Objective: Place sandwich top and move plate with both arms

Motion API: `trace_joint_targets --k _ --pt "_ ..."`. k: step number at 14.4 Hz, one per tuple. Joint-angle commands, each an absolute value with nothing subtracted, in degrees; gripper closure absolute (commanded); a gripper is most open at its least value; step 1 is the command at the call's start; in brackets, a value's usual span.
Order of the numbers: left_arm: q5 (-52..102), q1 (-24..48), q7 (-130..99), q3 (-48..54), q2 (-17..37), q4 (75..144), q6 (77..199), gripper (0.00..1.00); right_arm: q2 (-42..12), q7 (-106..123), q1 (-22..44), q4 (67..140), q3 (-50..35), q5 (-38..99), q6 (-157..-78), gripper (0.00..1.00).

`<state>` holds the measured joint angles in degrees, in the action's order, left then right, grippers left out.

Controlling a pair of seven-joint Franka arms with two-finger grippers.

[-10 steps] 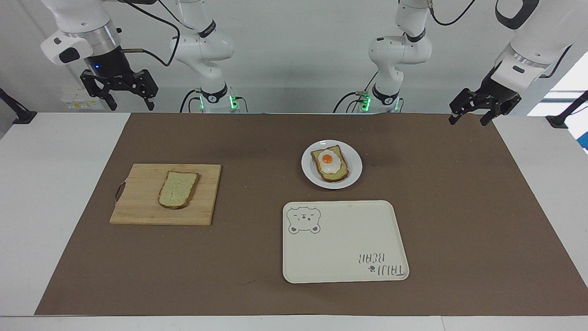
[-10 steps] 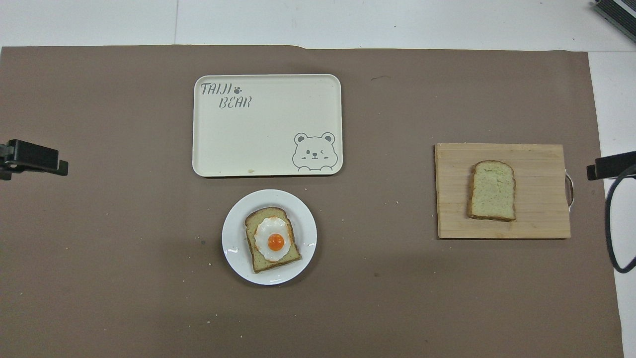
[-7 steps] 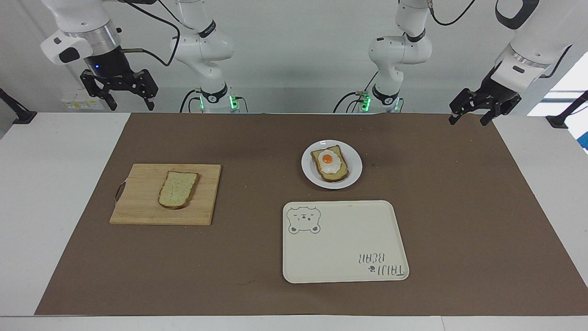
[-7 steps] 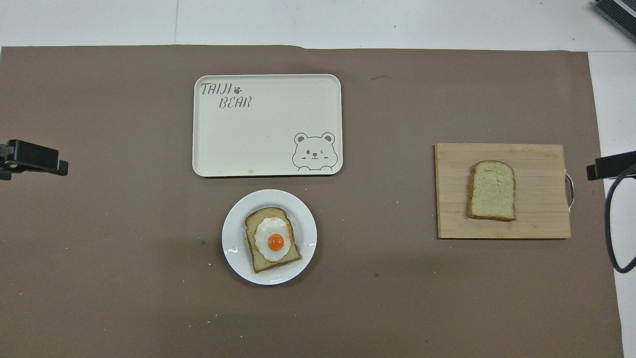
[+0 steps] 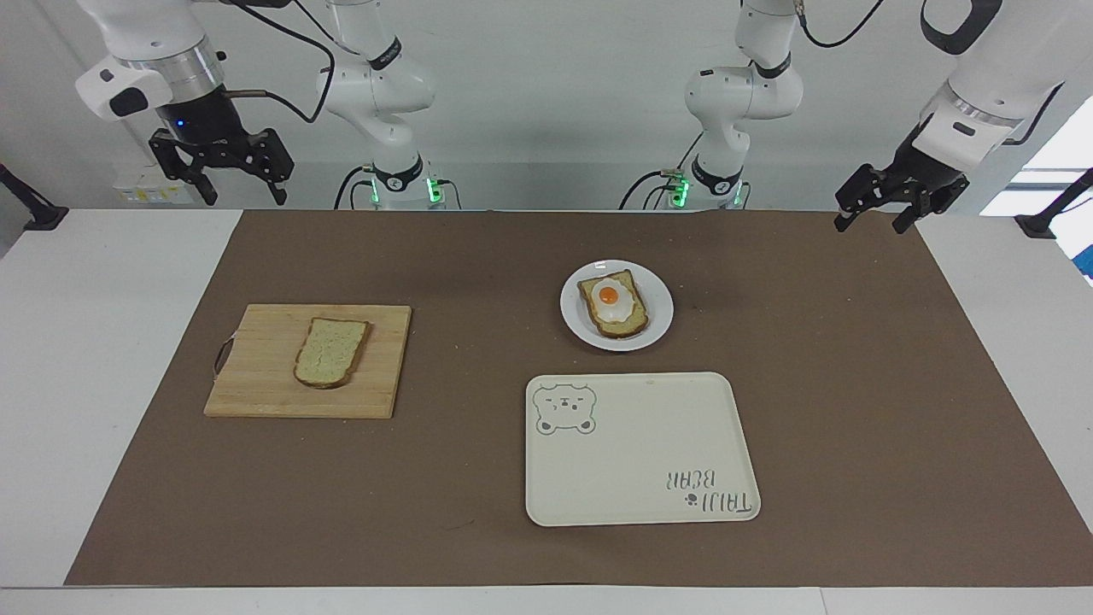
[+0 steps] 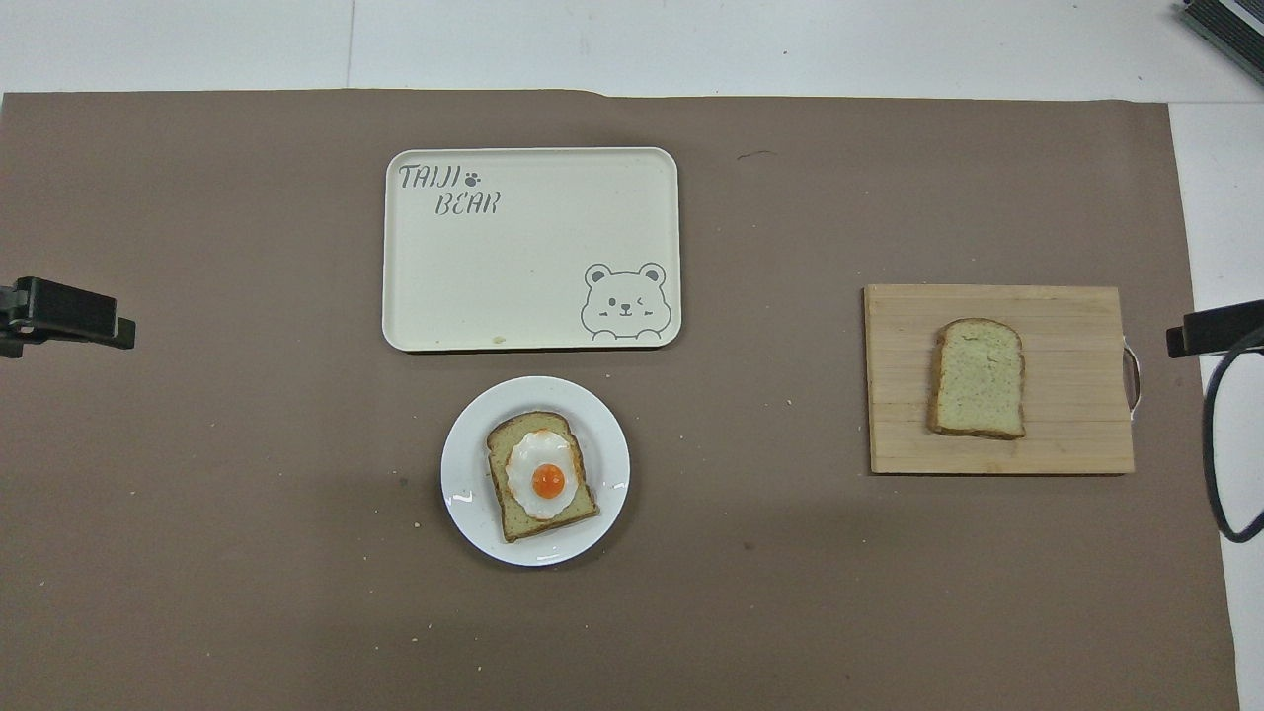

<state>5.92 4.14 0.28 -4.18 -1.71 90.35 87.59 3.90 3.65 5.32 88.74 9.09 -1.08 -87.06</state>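
A robotics lab, staged rather than lived in: two white jointed robot arms [image 5: 380,94] bolted along one edge of a plain white desk [image 5: 102,342], green status lights at their bases, loose black cables, bare grey wall, and a brown paper mat [image 5: 854,384] covering the desk's middle.

Plain sandwich top [image 5: 331,351] lies flat on board [image 5: 256,389]; white plate [image 5: 657,320] holds egg toast [image 5: 613,304].

Facing view: high, across from the robots. Overhead view: steeply down from their end. Shared by both: brown paper table mat [image 5: 854,384] [image 6: 197,494].
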Motion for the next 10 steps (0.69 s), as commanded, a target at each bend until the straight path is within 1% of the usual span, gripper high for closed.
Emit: trace_joint_targets --k 1,10 --pt "6.42 3.69 0.70 -4.04 -2.64 90.79 86.75 0.00 3.69 4.92 4.75 88.33 8.96 -0.53 -87.45 0.00" --pt "6.42 3.69 0.70 -3.96 -2.64 90.79 86.75 0.00 4.13 4.75 4.83 89.21 8.96 -0.44 -87.54 0.00"
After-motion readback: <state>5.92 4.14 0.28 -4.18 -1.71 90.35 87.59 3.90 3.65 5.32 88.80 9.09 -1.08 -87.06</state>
